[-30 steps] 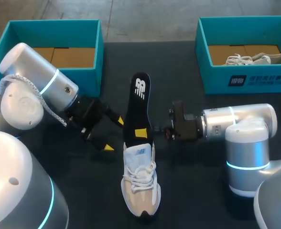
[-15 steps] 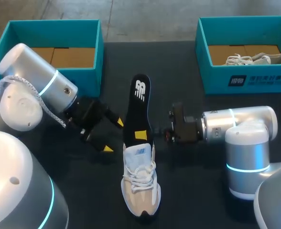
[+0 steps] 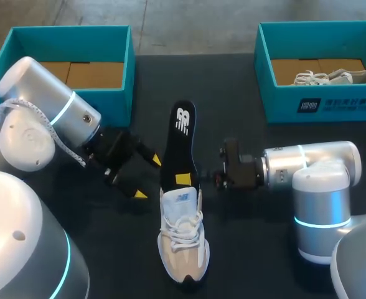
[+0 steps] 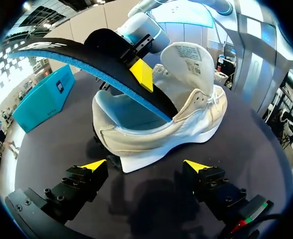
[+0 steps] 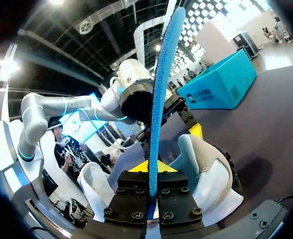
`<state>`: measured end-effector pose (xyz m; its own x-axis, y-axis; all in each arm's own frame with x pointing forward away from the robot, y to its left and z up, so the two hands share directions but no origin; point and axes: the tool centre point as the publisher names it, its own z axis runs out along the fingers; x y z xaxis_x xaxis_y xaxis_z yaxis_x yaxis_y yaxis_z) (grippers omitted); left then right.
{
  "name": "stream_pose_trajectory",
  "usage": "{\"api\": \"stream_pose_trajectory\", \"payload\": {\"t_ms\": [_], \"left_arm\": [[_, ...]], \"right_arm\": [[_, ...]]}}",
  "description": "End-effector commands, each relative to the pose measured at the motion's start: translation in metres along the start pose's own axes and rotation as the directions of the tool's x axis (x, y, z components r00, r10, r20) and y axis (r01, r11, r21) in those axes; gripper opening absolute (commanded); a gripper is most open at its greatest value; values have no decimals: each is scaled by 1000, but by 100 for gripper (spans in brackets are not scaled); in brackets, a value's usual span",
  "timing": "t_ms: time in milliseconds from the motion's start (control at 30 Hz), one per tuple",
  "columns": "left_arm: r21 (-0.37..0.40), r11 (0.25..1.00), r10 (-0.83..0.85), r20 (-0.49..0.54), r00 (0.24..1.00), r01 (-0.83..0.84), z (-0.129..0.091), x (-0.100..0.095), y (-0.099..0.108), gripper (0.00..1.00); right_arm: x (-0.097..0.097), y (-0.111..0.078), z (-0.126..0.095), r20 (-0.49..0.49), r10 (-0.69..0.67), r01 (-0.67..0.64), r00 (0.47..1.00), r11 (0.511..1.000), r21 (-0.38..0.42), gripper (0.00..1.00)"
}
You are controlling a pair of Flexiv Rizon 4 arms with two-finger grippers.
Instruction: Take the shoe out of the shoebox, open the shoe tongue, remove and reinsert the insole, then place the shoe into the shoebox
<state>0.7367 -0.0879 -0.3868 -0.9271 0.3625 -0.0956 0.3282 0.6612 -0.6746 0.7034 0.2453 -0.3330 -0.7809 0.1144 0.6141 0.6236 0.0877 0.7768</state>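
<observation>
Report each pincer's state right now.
Left pincer: open, empty, the shoe just ahead of it.
Right pincer: shut on the insole.

place: robot lab | signs: left arm (image 3: 43, 118), right arm (image 3: 314, 165) at black worktable (image 3: 251, 240)
</observation>
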Motion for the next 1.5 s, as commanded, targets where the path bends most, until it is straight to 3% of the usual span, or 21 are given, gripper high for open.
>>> {"api": "stream_pose_trajectory", "payload": {"t_ms": [33,1500], "left_arm": [[-4,1000,1,0,1000,-1,-1,1,-1,100],[-4,1000,1,0,1000,-1,-1,1,-1,100]], "right_arm": [[3,-1,2,6,3,-3,1000,1000,7,0],[10,-28,5,14,63,-64,998,992,110,0]]}}
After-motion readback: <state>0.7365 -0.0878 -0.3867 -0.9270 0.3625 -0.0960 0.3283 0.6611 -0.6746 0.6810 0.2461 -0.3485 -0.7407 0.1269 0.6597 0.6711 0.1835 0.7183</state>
